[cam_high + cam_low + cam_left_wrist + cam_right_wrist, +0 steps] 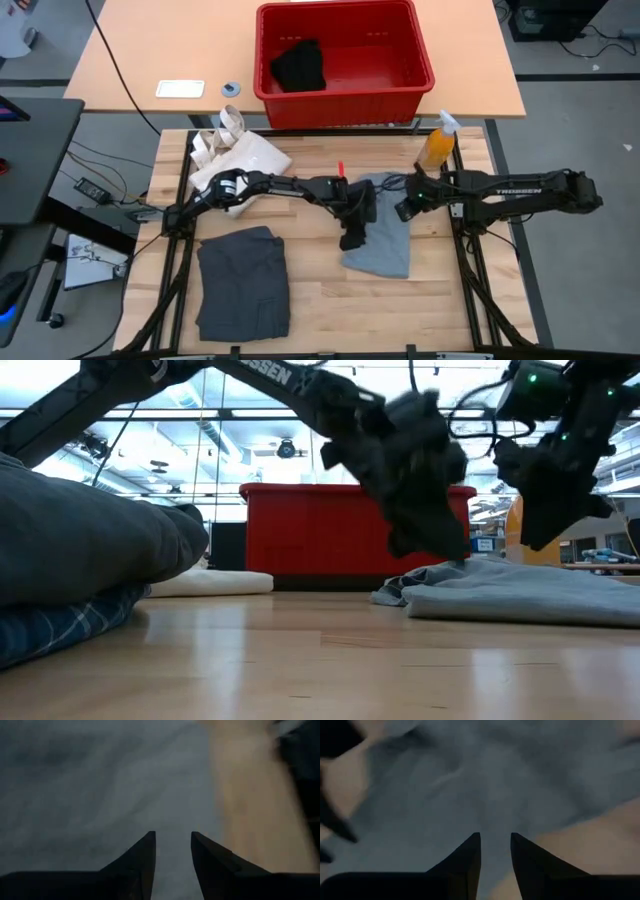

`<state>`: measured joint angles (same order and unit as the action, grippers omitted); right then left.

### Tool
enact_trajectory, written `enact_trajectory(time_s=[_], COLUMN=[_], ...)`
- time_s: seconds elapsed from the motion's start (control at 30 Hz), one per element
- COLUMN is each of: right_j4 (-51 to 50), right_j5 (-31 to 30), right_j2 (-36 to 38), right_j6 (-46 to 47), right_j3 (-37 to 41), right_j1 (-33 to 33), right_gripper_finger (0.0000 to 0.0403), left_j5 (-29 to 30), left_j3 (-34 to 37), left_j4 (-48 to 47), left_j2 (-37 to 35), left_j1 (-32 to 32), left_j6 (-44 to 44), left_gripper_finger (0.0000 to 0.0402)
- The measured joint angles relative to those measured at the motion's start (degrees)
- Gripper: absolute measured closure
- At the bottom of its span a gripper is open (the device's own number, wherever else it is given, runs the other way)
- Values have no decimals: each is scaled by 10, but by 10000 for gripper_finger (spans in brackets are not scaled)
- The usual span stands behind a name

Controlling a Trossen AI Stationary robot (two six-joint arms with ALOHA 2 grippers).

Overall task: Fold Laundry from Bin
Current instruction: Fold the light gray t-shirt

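folding the light grey piece (380, 238), both grippers (352, 232) (404, 209) hovering above with fingers slightly apart, next gripping its edges

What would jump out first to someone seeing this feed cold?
Both arms meet over the light grey garment at the table's centre, the left gripper and right gripper poised above it, fingers apart. Behind stands the red bin with a black piece inside; a folded charcoal piece lies front left.

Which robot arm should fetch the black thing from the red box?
Probably the right: its hand sits nearer the bin, though the black piece lies toward the left. The left hand hovers farther forward over the light grey piece.
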<state>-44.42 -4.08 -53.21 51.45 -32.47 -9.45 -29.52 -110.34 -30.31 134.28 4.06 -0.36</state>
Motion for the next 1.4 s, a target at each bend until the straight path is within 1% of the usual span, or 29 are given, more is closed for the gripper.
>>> enact_trajectory(time_s=[0.07, 0.1, 0.13, 0.2, 0.27, 0.33, 0.43, 0.53, 0.67, 0.73, 0.83, 0.93, 1.03, 1.13, 1.2, 1.33, 1.4], right_j4=[29, 46, 63, 92, 117, 143, 183, 187, 168, 157, 153, 148, 136, 135, 136, 138, 142], right_j5=[44, 48, 42, 1, -55, -90, -107, -107, -102, -101, -99, -87, -59, -9, 12, 7, 6], right_j2=[0, 0, -1, -1, -1, -1, -1, -1, -1, 0, 4, 10, 17, 20, 21, 21, 21], right_j6=[14, 21, 30, 54, 67, 66, 55, 52, 58, 77, 100, 98, 87, 85, 88, 87, 86], right_j3=[6, 12, 21, 39, 58, 80, 115, 145, 156, 156, 156, 143, 116, 86, 68, 50, 50], right_j1=[18, 30, 43, 69, 85, 90, 82, 77, 75, 75, 75, 78, 82, 83, 87, 99, 102], right_gripper_finger=[288, 288, 288, 288, 288, 288, 289, 289, 289, 289, 289, 289, 289, 289, 289, 289, 289], left_j5=[-38, -50, -51, -45, -21, 22, 89, 105, 133, 131, 119, 107, 84, 75, 76, 96, 135], left_j3=[0, 0, 0, 0, 0, 2, 20, 48, 90, 101, 107, 110, 114, 114, 113, 112, 112], left_j4=[2, 15, 21, 46, 76, 71, 75, 73, 90, 90, 85, 82, 70, 40, 14, -45, -88], left_j2=[-8, -10, -10, -9, -4, -1, 5, 6, 1, 0, -3, -14, -30, -63, -92, -128, -139], left_j1=[0, -1, -4, -12, -25, -39, -57, -71, -87, -89, -93, -101, -114, -125, -130, -128, -117], left_j6=[-3, -7, -11, -15, -18, -23, -44, -78, -109, -120, -123, -126, -131, -131, -121, -97, -80], left_gripper_finger=[274, 274, 274, 274, 274, 274, 274, 274, 274, 274, 274, 274, 274, 274, 274, 274, 274])
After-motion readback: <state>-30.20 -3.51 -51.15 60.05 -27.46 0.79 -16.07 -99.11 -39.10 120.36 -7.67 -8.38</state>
